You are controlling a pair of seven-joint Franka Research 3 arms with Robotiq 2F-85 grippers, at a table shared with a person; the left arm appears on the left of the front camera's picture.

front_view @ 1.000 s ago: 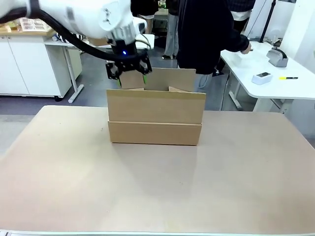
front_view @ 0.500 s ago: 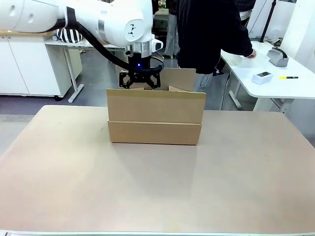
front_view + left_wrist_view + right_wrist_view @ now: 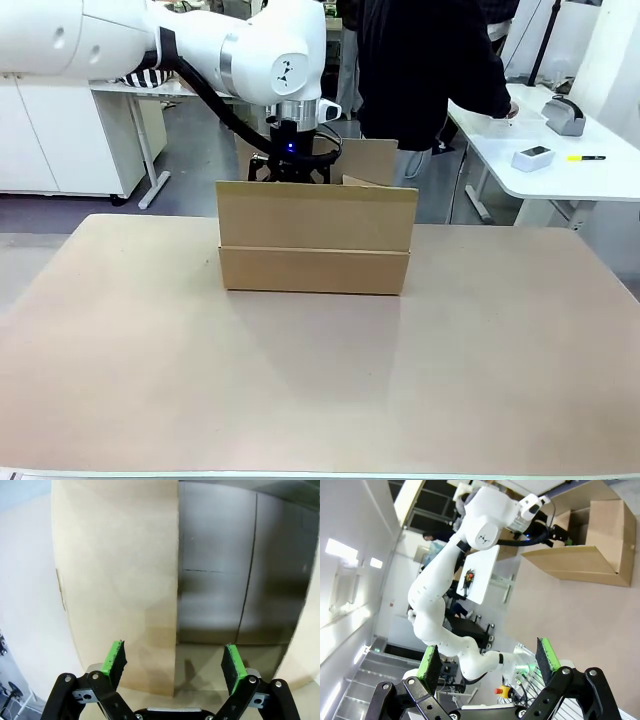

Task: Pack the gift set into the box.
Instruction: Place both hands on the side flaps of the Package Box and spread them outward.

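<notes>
Front view: box [image 3: 315, 240] stands near the far edge of the table [image 3: 320, 390], left gripper [image 3: 173, 656] inside its open top, spread and empty; right gripper [image 3: 487, 660] spread too. Probably readying the box; next needs the gift set fetched.

Hidden behind cardboard, cut off at the edge

In the front view the near wall of the box [image 3: 315, 240] hides its inside and the fingertips of the left gripper [image 3: 174, 656]. The person [image 3: 420, 70] behind it is cut off by the top edge. In the left wrist view the dark surface past the cardboard is blurred.
</notes>
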